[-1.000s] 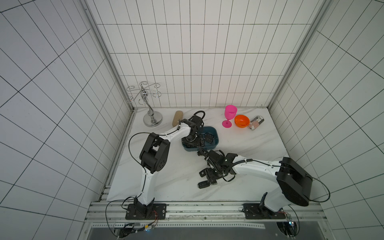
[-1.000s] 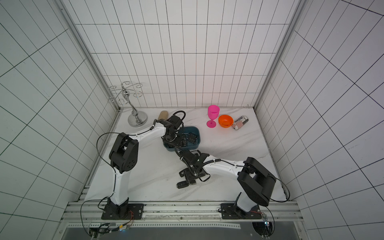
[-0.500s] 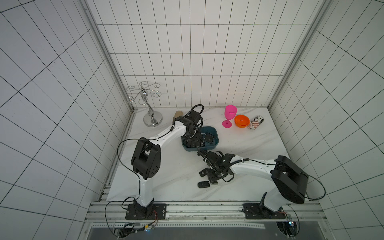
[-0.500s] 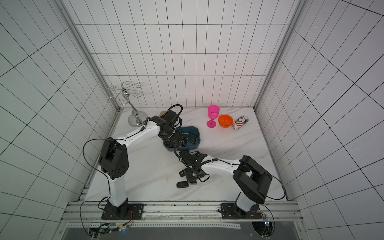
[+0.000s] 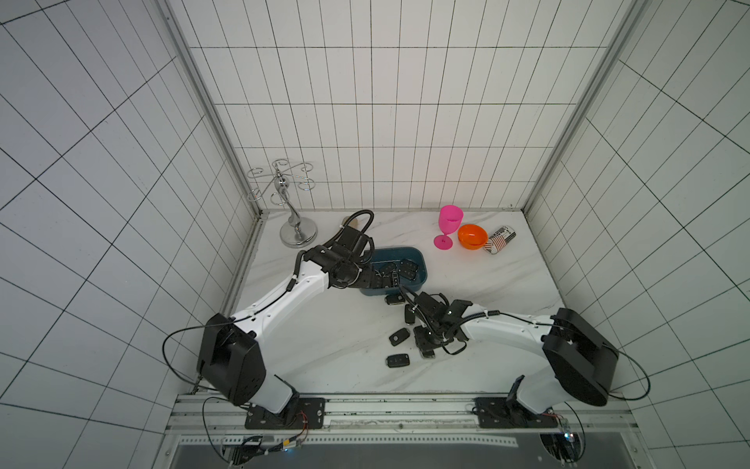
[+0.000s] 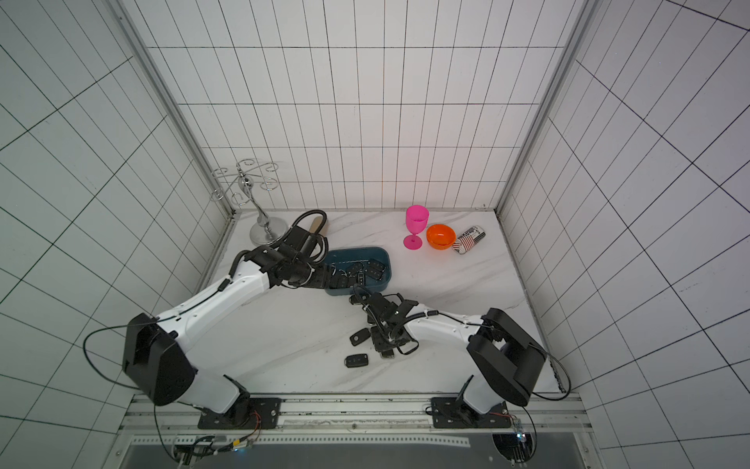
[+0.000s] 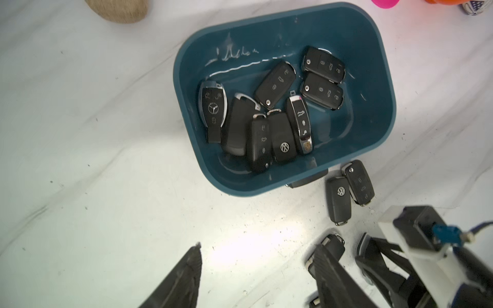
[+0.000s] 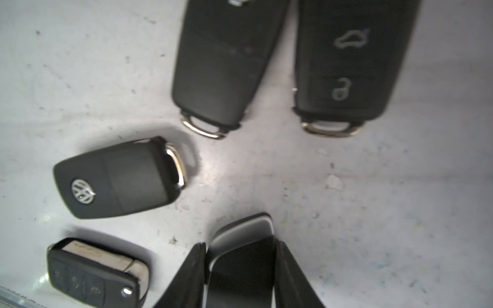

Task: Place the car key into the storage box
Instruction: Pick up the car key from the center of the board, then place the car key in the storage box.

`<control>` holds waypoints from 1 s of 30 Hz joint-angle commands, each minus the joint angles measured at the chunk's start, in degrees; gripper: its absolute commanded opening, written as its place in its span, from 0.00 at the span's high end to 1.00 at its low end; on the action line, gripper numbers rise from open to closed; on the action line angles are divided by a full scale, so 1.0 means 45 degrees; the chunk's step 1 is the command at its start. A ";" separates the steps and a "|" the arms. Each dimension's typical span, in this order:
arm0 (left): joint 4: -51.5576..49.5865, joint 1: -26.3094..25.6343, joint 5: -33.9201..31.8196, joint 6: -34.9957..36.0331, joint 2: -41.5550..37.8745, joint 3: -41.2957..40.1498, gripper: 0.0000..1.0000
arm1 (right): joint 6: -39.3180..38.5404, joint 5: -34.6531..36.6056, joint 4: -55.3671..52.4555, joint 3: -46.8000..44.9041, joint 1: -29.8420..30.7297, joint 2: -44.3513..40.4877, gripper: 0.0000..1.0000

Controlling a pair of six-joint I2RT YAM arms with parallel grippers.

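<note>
white marble desk, right fingers clamped on a silver-edged car key, loose keys ahead of them, left fingers apart and empty, storage box with more keys just beyond their tips

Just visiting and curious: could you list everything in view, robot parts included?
Shallow teal-blue plastic storage box: one, teal-blue, mid-table.
Black plastic car keys in the box: eight, black.
Loose car keys: five visible, black, white marbled tabletop before the box.
Silver-ended car key: one, black, gripped.
Pink plastic goblet: one, pink, back right.
Round orange bowl: one, orange, beside goblet.
Striped can: one, lying beside bowl.
Chrome wire stand: one, silver, back left.
Tan rounded object: one, tan, behind left arm.
Left gripper: one, black, open, by the box.
Right gripper: one, black, shut on the silver-ended car key.
</note>
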 commanded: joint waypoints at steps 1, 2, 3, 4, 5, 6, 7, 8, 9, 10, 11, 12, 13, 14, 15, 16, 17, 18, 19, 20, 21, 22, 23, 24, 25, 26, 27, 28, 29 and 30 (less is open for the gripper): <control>0.0629 -0.0398 0.0713 -0.0497 -0.1186 -0.1110 0.35 | -0.0203 0.0707 -0.1321 -0.0678 -0.0868 -0.0580 0.64; 0.0631 -0.0777 0.0504 -0.0557 -0.1484 -0.1480 0.36 | -0.0330 0.0796 -0.1482 -0.0647 -0.1138 -0.0850 0.64; 0.0621 -0.1155 0.0316 -0.0719 -0.1784 -0.1821 0.35 | -0.0484 0.0865 -0.1698 -0.0514 -0.1376 -0.1085 0.65; 0.0641 -0.1473 0.0195 -0.0937 -0.1982 -0.2111 0.35 | -0.0603 0.0960 -0.1903 -0.0337 -0.1560 -0.1265 0.65; 0.0715 -0.1862 0.0163 -0.1244 -0.2183 -0.2490 0.36 | -0.0776 0.1104 -0.2224 -0.0055 -0.1760 -0.1432 0.64; 0.0813 -0.2278 0.0100 -0.1506 -0.2330 -0.2837 0.36 | -0.1005 0.1245 -0.2524 0.0233 -0.1936 -0.1587 0.65; 0.0888 -0.2687 -0.0108 -0.1727 -0.2489 -0.3126 0.36 | -0.1164 0.1336 -0.2765 0.0578 -0.2064 -0.1677 0.64; 0.0974 -0.3229 -0.0424 -0.2009 -0.2676 -0.3463 0.36 | -0.1340 0.1460 -0.3121 0.0989 -0.2203 -0.1765 0.64; 0.1098 -0.3716 -0.0700 -0.2322 -0.2870 -0.3843 0.36 | -0.1521 0.1516 -0.3389 0.1499 -0.2341 -0.1826 0.64; 0.1265 -0.4095 -0.0894 -0.2598 -0.3035 -0.4170 0.37 | -0.1676 0.1552 -0.3567 0.1939 -0.2444 -0.1824 0.64; 0.1478 -0.4551 -0.1125 -0.2909 -0.3265 -0.4579 0.37 | -0.1850 0.1527 -0.3734 0.2490 -0.2525 -0.1754 0.64; 0.1702 -0.5006 -0.1358 -0.3249 -0.3457 -0.4980 0.37 | -0.2042 0.1516 -0.3863 0.3089 -0.2595 -0.1608 0.64; 0.1874 -0.5357 -0.1507 -0.3484 -0.3609 -0.5294 0.37 | -0.2184 0.1509 -0.3909 0.3622 -0.2642 -0.1438 0.64; 0.2009 -0.5749 -0.1692 -0.3795 -0.3743 -0.5607 0.38 | -0.2356 0.1495 -0.3926 0.4204 -0.2687 -0.1126 0.64; 0.2142 -0.6180 -0.1902 -0.4053 -0.3863 -0.5898 0.38 | -0.2545 0.1406 -0.3967 0.4899 -0.2743 -0.0720 0.64; 0.2237 -0.6513 -0.2108 -0.4272 -0.3927 -0.6110 0.38 | -0.2690 0.1313 -0.4013 0.5516 -0.2755 -0.0330 0.64; 0.2341 -0.6872 -0.2306 -0.4485 -0.3932 -0.6324 0.38 | -0.2832 0.1203 -0.4074 0.6207 -0.2764 0.0172 0.64; 0.2452 -0.7179 -0.2367 -0.4665 -0.3877 -0.6489 0.38 | -0.2949 0.1042 -0.4094 0.6905 -0.2780 0.0670 0.64; 0.2547 -0.7421 -0.2439 -0.4779 -0.3801 -0.6608 0.39 | -0.3035 0.0906 -0.4070 0.7500 -0.2775 0.1103 0.64; 0.2601 -0.7737 -0.2582 -0.4923 -0.3696 -0.6698 0.39 | -0.3147 0.0767 -0.4085 0.8142 -0.2784 0.1656 0.64; 0.2640 -0.8010 -0.2770 -0.5064 -0.3575 -0.6772 0.39 | -0.3224 0.0577 -0.4140 0.8837 -0.2785 0.2267 0.64; 0.2713 -0.8213 -0.2835 -0.5132 -0.3478 -0.6820 0.39 | -0.3286 0.0391 -0.4174 0.9430 -0.2804 0.2759 0.64; 0.2851 -0.8453 -0.2902 -0.5153 -0.3364 -0.6861 0.40 | -0.3317 0.0168 -0.4217 1.0147 -0.2804 0.3387 0.64; 0.2937 -0.8704 -0.3043 -0.5240 -0.3270 -0.6891 0.40 | -0.3318 -0.0008 -0.4241 1.0764 -0.2806 0.3944 0.64; 0.3067 -0.8887 -0.3115 -0.5291 -0.3173 -0.6915 0.40 | -0.3347 -0.0153 -0.4216 1.1317 -0.2805 0.4481 0.64; 0.3179 -0.9009 -0.3121 -0.5313 -0.3091 -0.6920 0.40 | -0.3357 -0.0207 -0.4228 1.1798 -0.2822 0.4978 0.64; 0.3274 -0.9128 -0.3167 -0.5348 -0.2990 -0.6920 0.40 | -0.3375 -0.0230 -0.4274 1.2328 -0.2825 0.5484 0.65; 0.3366 -0.9239 -0.3203 -0.5389 -0.2888 -0.6920 0.40 | -0.3413 -0.0268 -0.4247 1.2734 -0.2823 0.5907 0.64; 0.3468 -0.9306 -0.3212 -0.5363 -0.2796 -0.6939 0.40 | -0.3415 -0.0273 -0.4170 1.2992 -0.2820 0.6217 0.65; 0.3591 -0.9387 -0.3122 -0.5289 -0.2694 -0.6949 0.40 | -0.3415 -0.0286 -0.4080 1.3313 -0.2815 0.6597 0.64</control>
